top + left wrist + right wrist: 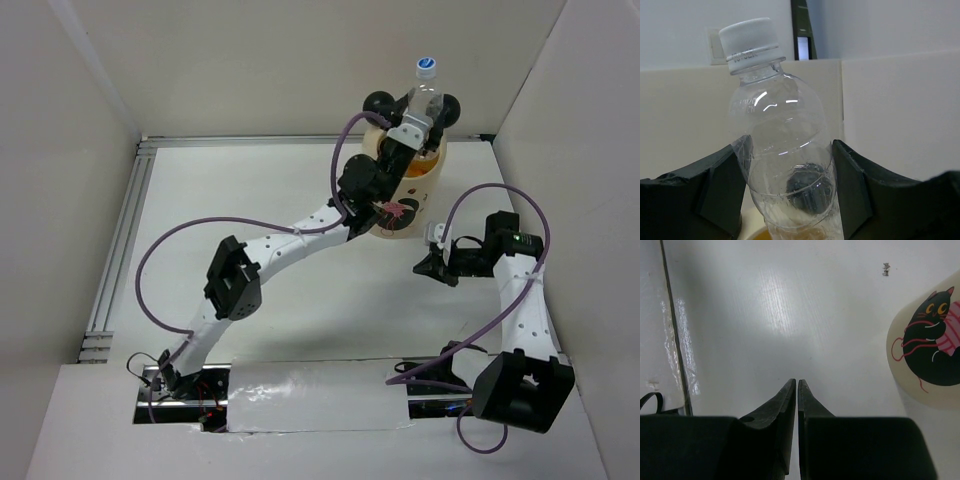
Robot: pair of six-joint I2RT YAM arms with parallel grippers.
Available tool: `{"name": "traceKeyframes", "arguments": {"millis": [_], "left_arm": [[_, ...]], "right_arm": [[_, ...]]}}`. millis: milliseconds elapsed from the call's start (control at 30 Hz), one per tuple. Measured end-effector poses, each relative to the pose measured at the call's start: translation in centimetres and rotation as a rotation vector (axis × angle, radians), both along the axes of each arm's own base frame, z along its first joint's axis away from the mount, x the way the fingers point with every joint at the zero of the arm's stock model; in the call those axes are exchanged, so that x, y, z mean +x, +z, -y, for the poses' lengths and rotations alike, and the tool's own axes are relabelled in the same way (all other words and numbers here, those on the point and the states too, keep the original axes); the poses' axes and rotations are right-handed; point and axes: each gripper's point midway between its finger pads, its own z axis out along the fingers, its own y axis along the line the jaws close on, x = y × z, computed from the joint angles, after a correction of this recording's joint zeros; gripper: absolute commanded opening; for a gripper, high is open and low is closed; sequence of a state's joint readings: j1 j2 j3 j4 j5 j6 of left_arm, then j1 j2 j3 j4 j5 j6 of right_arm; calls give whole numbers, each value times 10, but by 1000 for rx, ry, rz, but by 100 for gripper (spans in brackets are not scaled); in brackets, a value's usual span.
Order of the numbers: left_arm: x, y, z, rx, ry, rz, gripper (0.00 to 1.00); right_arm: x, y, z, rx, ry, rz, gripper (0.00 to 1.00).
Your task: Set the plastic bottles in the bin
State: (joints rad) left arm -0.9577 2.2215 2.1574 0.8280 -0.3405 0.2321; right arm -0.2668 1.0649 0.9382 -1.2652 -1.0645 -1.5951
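Appearing light and crushable, the bottle [775, 120] is held mid-body by the left end effector [788, 175]. The right end effector [797, 390] is closed, empty.

The bin [405, 205] stands on the worktop [250, 190] toward its far edge, right of the middle. Directly above the bin's mouth sits the left hand [415, 133], its fingers pressed against either side of a bottle [425, 95] that stands upright, cap uppermost, its lower end at the rim. The right hand [425, 265] hangs low over the worktop, nearer than the bin and to its right, apart from it, fingers together. A rail [115, 250] runs along the worktop's left edge.
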Motion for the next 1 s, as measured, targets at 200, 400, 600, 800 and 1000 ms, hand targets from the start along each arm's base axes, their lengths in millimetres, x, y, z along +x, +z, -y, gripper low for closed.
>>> {"name": "traceKeyframes", "arguments": {"millis": [200, 400, 600, 800, 1000], "left_arm": [[15, 2, -9, -9, 123, 53, 11], [36, -32, -4, 78, 186, 62, 12], [53, -59, 1, 149, 202, 60, 13], [58, -64, 1, 165, 208, 76, 21], [60, -71, 7, 188, 194, 93, 34]], "right_arm": [[-1, -6, 1, -8, -2, -23, 12], [0, -12, 4, -25, -6, -44, 12], [-1, -14, 6, -35, -10, -55, 13], [-1, -15, 7, -40, -13, -61, 13], [-3, -19, 7, -35, -20, -82, 13]]}}
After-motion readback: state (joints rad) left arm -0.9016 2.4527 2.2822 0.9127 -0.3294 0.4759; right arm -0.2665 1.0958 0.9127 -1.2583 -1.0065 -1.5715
